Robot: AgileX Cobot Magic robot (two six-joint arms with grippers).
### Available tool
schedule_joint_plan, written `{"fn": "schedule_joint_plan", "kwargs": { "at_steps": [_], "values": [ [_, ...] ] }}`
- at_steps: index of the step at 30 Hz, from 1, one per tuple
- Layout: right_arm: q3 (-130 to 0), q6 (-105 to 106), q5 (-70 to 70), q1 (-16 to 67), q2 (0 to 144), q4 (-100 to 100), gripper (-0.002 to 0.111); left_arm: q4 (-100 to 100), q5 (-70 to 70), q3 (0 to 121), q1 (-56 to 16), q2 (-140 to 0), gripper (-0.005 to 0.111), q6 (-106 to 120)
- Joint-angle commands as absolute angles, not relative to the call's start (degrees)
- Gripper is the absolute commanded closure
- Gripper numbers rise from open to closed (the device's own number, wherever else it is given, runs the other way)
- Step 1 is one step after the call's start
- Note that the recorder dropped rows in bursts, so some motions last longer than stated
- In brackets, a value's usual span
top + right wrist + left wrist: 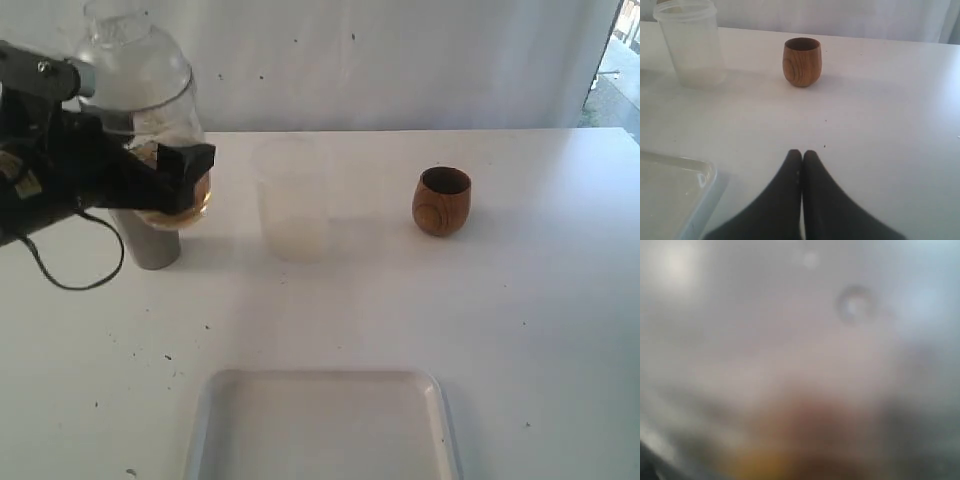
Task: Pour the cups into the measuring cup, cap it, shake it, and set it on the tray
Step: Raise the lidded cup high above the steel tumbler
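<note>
The tray (320,430) lies empty at the near edge of the table (500,330). Only the right wrist view shows the right gripper (802,157). Its two black fingers are pressed together on nothing, held well above the table. The exterior view misses that arm altogether.

Beyond the tray, a frosted cup (292,205) stands about straight behind its middle. The wooden cup (442,202) stands upright behind its right end, mouth up. Behind the left end is the steel tumbler (155,245), also upright, with its upper part covered by what hangs in front of it.

That is the clear jar (140,90), held off the table above the tumbler, up and to the left of the tray. The left gripper (175,175) is clamped across its lower part. Its long axis runs roughly up and down, with the rounded top end uppermost and a yellow-brown layer sitting in the bottom. Any marks on its side are too faint to read.

The left wrist view gives only a grey blur with a brown-yellow smear, so the exterior view alone shows that grip.
</note>
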State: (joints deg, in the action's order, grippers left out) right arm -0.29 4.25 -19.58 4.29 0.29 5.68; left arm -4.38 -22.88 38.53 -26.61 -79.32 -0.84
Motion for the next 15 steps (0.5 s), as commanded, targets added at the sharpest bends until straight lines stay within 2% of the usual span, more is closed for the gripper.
{"fn": "schedule_joint_plan", "kwargs": {
  "at_steps": [1, 3, 5, 8, 15],
  "values": [
    [0.0, 4.26, -19.59, 3.98, 0.0, 5.52, 0.108, -3.83, -18.12, 50.86, -26.4, -80.23, 0.107, 11.93],
    [0.0, 4.26, -19.59, 3.98, 0.0, 5.52, 0.108, -3.85, -12.34, 59.77, -24.92, -84.37, 0.107, 20.66],
    [0.0, 4.26, -19.59, 3.98, 0.0, 5.52, 0.108, -3.85, -12.34, 63.89, -23.56, -88.14, 0.107, 26.19],
    [0.0, 4.26, -19.59, 3.98, 0.0, 5.52, 0.108, -3.85, -12.34, 68.39, -22.0, -93.92, 0.107, 34.17],
    [0.0, 4.26, -19.59, 3.98, 0.0, 5.52, 0.108, -3.85, -17.55, 75.42, -17.55, -104.86, 0.107, 36.29]
  ]
}}
